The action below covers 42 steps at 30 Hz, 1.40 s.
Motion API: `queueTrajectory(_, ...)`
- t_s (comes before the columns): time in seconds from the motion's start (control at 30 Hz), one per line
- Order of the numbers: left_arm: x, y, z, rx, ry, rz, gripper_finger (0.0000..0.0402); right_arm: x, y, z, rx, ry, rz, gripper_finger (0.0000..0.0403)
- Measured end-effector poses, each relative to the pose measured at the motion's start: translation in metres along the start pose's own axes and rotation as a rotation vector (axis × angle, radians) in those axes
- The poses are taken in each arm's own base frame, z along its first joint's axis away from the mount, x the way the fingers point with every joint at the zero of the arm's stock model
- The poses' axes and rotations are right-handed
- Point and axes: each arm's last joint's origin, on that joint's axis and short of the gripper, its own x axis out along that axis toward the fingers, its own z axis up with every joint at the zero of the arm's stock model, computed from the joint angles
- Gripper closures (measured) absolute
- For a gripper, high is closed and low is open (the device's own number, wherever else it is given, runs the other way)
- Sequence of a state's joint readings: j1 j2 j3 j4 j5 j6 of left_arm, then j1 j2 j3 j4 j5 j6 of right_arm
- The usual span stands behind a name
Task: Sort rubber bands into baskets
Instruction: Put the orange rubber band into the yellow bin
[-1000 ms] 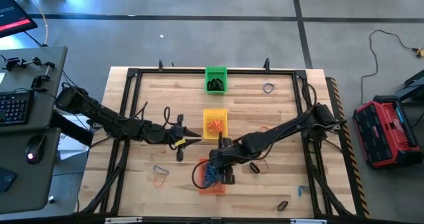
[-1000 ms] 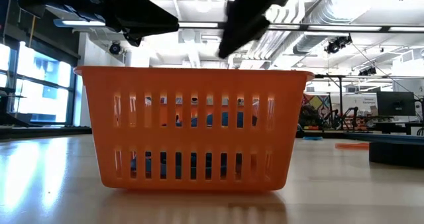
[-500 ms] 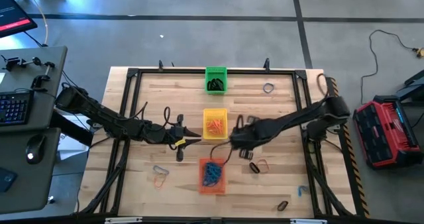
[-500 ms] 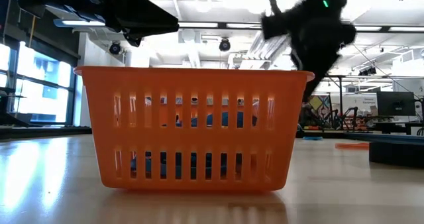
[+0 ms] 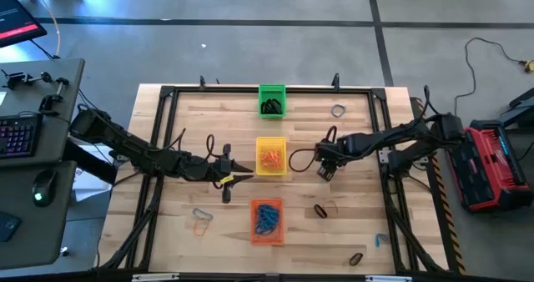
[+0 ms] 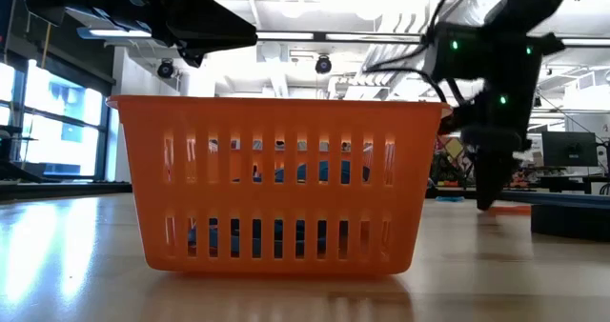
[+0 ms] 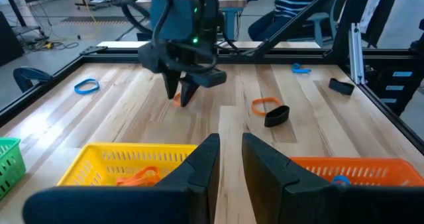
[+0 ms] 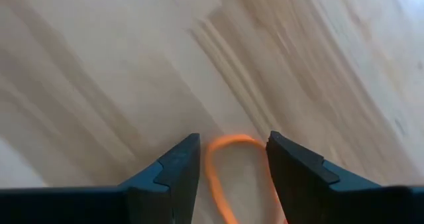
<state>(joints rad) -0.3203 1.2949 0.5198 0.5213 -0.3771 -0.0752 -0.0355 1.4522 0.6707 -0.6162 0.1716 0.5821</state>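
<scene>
Three baskets stand in a row down the table's middle: green (image 5: 271,88) at the far side holding black rubber bands, yellow (image 5: 270,140) holding orange ones, and orange (image 5: 267,240) nearest, holding blue ones. My right gripper (image 5: 324,172) points down at the table just right of the yellow basket. It is open, and its fingers (image 8: 175,168) stand on either side of an orange rubber band (image 8: 213,177) lying flat on the wood. My left gripper (image 5: 242,178) hovers left of the yellow basket, nearly level. Its fingers stand a little apart (image 7: 230,148) with nothing between them.
Loose bands lie about: a black one (image 5: 320,209) and an orange one (image 5: 334,207) right of the orange basket, one (image 5: 338,111) at the far right, some (image 5: 200,222) at the near left, a black (image 5: 356,258) and a blue (image 5: 380,240) at the near right. Black rails (image 5: 163,148) frame the table.
My right gripper has swung away from above the orange basket toward the table's far right. It has tipped to point down, rolled, and sunk close to the wood beside the yellow basket, over the orange band. My left arm has kept still.
</scene>
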Motion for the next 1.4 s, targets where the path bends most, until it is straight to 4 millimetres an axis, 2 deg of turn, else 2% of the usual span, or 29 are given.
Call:
queueTrajectory(0.23, 0.000, 0.000, 0.000, 0.000, 0.000, 0.000, 0.0347, 0.006, -0.006, -0.002, 0.014, 0.013, 0.015, 0.0252)
queueTrajectory(0.33, 0.000, 0.000, 0.000, -0.001, 0.000, 0.000, 0.0347, 0.006, -0.005, -0.002, 0.008, 0.017, 0.020, 0.0291)
queueTrajectory(0.43, 0.000, 0.000, 0.000, -0.002, 0.000, 0.000, 0.0347, 0.005, -0.004, -0.001, 0.009, 0.019, 0.032, 0.0347)
queueTrajectory(0.53, 0.000, 0.000, 0.000, -0.010, -0.003, 0.000, 0.0347, -0.003, 0.000, 0.008, -0.009, -0.005, 0.039, 0.0393)
queueTrajectory(0.73, 0.000, 0.000, 0.000, -0.038, -0.006, -0.001, 0.0347, -0.037, 0.023, 0.039, -0.069, -0.160, 0.123, 0.0396)
queueTrajectory(0.87, -0.003, 0.006, -0.012, -0.067, -0.031, 0.011, 0.0355, -0.061, 0.045, 0.054, -0.120, -0.298, 0.175, 0.0399)
queueTrajectory(1.0, -0.008, 0.011, -0.019, -0.104, -0.092, -0.012, 0.0370, -0.076, 0.070, 0.067, -0.191, -0.395, 0.197, 0.0402)
queueTrajectory(1.2, -0.010, 0.013, -0.023, -0.092, -0.102, -0.006, 0.0393, -0.078, 0.102, 0.100, -0.253, -0.467, 0.151, 0.0402)
queueTrajectory(1.4, -0.010, 0.013, -0.022, -0.082, -0.102, -0.001, 0.0398, -0.057, 0.117, 0.136, -0.285, -0.471, 0.102, 0.0403)
